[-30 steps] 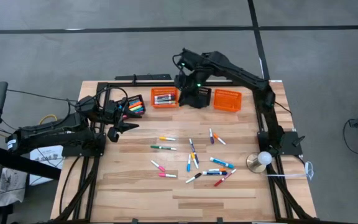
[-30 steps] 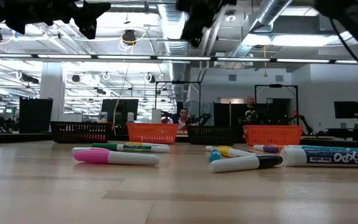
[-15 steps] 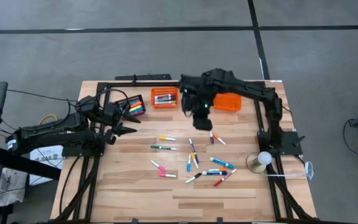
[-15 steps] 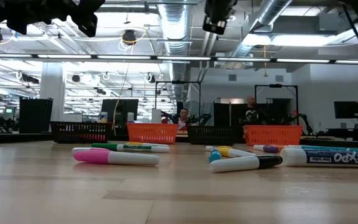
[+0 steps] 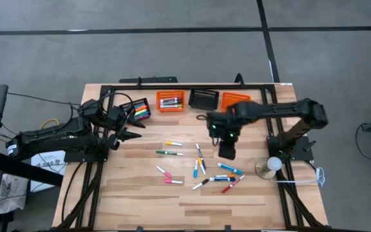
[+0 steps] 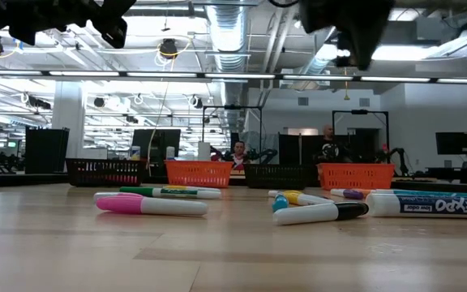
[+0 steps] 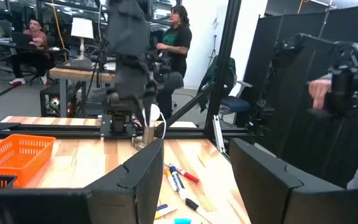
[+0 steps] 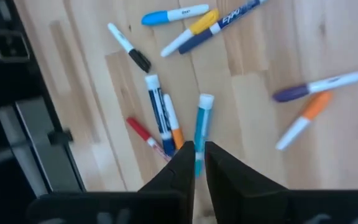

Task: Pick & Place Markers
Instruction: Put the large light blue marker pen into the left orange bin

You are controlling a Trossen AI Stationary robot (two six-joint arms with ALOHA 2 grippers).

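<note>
- Wooden table (image 5: 140, 193): markers (image 5: 198, 161) scattered mid-table, more already in the small baskets (image 5: 170, 102) at the far edge.
- right gripper (image 5: 227, 152) hovers over the scatter, fingers nearly together, holding nothing (teal marker (image 8: 201, 127) just beyond its tips).
- left gripper (image 5: 134, 133) near the table's left side, fingers parted, empty.

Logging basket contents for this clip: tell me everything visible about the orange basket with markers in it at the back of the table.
The orange basket is a small, rectangular, slatted container that looks plastic. It sits upright near the table's back edge, between two black baskets, apart from both arms. Several markers lie flat inside it, side by side. Nothing else touches it.
</note>
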